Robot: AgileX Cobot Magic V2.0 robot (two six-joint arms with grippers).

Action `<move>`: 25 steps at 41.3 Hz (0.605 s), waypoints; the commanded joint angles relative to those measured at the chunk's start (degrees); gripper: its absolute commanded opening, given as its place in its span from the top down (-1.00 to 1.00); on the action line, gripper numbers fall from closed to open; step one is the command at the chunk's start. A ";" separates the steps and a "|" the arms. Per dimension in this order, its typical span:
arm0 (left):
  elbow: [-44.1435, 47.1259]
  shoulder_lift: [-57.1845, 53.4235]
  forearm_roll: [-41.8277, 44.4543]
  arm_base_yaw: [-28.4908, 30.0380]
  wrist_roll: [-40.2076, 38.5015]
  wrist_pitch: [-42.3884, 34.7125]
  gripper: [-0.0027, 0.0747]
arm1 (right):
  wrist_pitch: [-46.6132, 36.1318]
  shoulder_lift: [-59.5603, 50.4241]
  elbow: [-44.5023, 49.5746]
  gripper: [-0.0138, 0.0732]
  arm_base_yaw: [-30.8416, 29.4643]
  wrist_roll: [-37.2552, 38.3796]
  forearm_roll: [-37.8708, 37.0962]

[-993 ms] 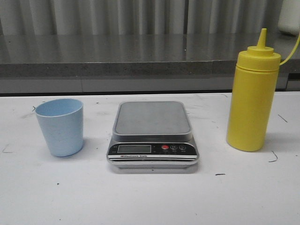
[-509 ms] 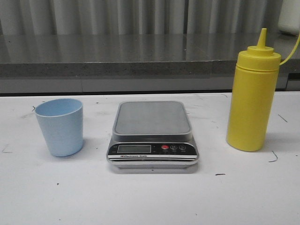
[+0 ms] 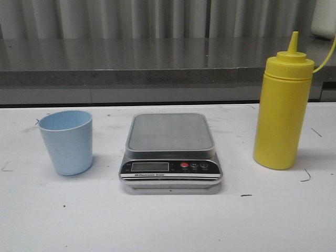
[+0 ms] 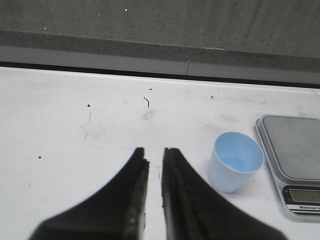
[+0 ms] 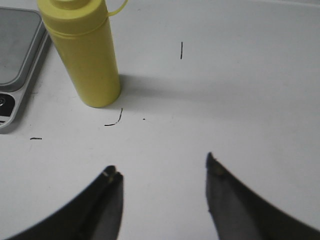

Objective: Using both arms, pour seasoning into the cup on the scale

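The pale blue cup (image 3: 67,143) stands upright and empty on the white table, left of the scale (image 3: 170,139). Nothing rests on the scale's grey platform. The yellow seasoning bottle (image 3: 282,115) stands upright to the scale's right, its nozzle uncovered. No gripper shows in the front view. In the left wrist view my left gripper (image 4: 152,150) hangs over bare table, with only a thin slit between its jaws and nothing in them; the cup (image 4: 235,162) and scale (image 4: 295,150) lie off to one side. My right gripper (image 5: 160,167) is open and empty, short of the bottle (image 5: 85,55) and the scale (image 5: 15,45).
A grey ledge (image 3: 157,60) and a corrugated wall run along the back edge of the table (image 3: 168,226). Small black marks dot the white tabletop.
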 commanded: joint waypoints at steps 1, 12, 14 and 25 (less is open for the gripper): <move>-1.57 0.68 -0.42 -0.08 -0.03 -3.25 0.21 | -2.94 0.52 -1.59 -0.62 -0.20 -0.98 -0.87; -3.96 5.03 -0.42 -3.83 0.09 0.50 -0.24 | -2.43 0.52 -1.59 -0.60 -0.20 -0.98 -0.87; -4.95 7.47 -0.27 -4.96 0.09 1.44 -0.24 | -2.43 0.52 -1.59 -0.60 -0.20 -0.98 -0.87; -11.36 22.45 0.71 -10.72 0.50 2.46 -0.24 | -2.43 0.52 -1.59 -0.60 -0.20 -0.98 -0.87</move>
